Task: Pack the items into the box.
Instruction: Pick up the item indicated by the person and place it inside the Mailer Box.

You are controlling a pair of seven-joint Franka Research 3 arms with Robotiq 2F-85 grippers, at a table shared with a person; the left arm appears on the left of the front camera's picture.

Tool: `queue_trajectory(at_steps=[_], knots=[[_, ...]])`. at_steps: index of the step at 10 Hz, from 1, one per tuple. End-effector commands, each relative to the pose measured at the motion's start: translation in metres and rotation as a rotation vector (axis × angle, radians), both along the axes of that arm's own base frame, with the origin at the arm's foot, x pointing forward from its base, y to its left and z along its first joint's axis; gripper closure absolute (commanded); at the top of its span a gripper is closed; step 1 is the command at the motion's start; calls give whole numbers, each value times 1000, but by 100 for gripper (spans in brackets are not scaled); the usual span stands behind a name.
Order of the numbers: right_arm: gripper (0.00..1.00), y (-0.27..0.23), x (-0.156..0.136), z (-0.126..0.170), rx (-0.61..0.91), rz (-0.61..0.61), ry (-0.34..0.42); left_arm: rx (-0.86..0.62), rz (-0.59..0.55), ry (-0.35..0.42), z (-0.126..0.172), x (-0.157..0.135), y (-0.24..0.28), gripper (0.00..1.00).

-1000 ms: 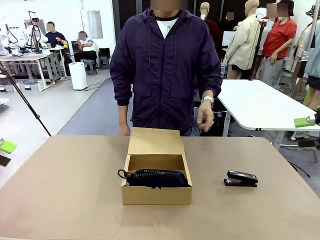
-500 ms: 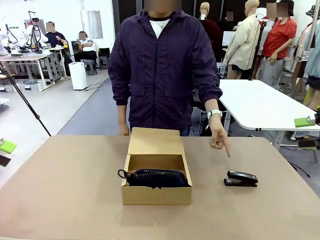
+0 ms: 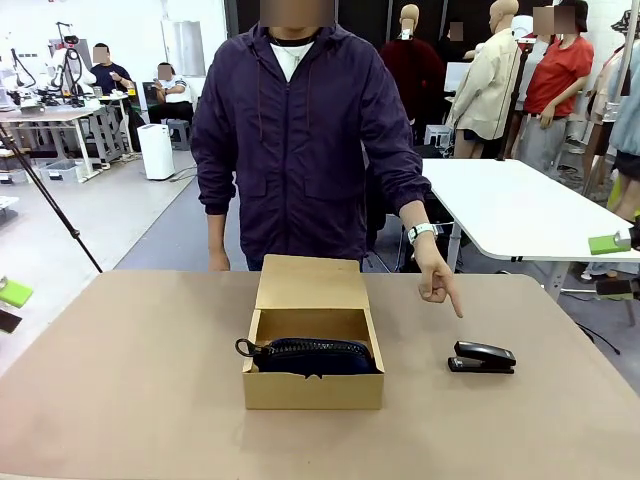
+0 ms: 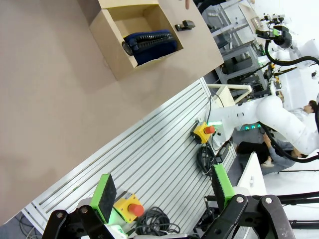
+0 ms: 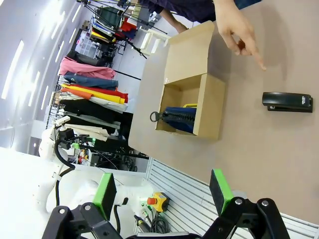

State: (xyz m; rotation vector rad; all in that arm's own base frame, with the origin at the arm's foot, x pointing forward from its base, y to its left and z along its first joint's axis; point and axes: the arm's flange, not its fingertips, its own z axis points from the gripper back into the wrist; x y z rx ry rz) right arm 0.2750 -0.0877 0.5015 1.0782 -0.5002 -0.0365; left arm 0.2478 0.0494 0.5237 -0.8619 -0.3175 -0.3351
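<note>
1. Stapler (image 3: pixel 482 357) on tabletop (image 3: pixel 150 380) toward right edge, hand (image 3: pixel 437 280) pointing at it; pouch (image 3: pixel 315 355) already in box (image 3: pixel 313 390).
2. I judge it stiff, heavyish, slick; grip across mid-body.
3. Both jaws released, empty.

Robot lab, white worktables (image 3: pixel 520 205), emergency-stop button (image 4: pixel 205 132), hanging clothes (image 5: pixel 92 84)

Left end effector (image 4: pixel 162 186): at the bottom edge, green pads (image 4: pixel 104 196) spread wide, nothing between them.
Table (image 4: pixel 50 79): brown, its near part bare.
Box (image 4: pixel 112 42): open, standing on the table near the top edge, flap lid folded back.
Pouch (image 4: pixel 152 44): dark navy, lying inside the box, ring loop towards one side wall.
Stapler (image 4: pixel 185 25): black, on the table near the box, apart from it.
Slotted metal base (image 4: pixel 149 159): beside the table's edge, carrying a yellow box with a red button (image 4: pixel 205 131).
</note>
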Motion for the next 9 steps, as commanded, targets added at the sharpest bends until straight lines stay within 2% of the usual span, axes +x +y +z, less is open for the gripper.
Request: queue_trajectory(at_steps=[1, 2, 3, 4, 5, 6, 7, 8, 9], knots=[[0, 12, 29, -3, -104, 143, 50, 3, -9, -12, -2, -1, 2, 0], [0, 33, 57, -9, -323, 263, 163, 3, -9, -12, -2, -1, 2, 0], [0, 59, 86, -21, -643, 303, 300, 3, -9, -12, -2, -1, 2, 0], [0, 81, 100, -31, -849, 276, 327, 3, -9, -12, -2, -1, 2, 0], [0, 98, 107, -38, -1037, 213, 306, 3, -9, -12, -2, -1, 2, 0], [0, 109, 115, -49, -1139, 154, 286, 3, -9, -12, -2, -1, 2, 0], [0, 119, 119, -66, -1240, 144, 275, 3, -9, -12, -2, -1, 2, 0], [0, 127, 119, -77, -1282, 163, 257, 3, -9, -12, -2, -1, 2, 0], [0, 129, 119, -83, -1318, 128, 230, 3, -9, -12, -2, -1, 2, 0]])
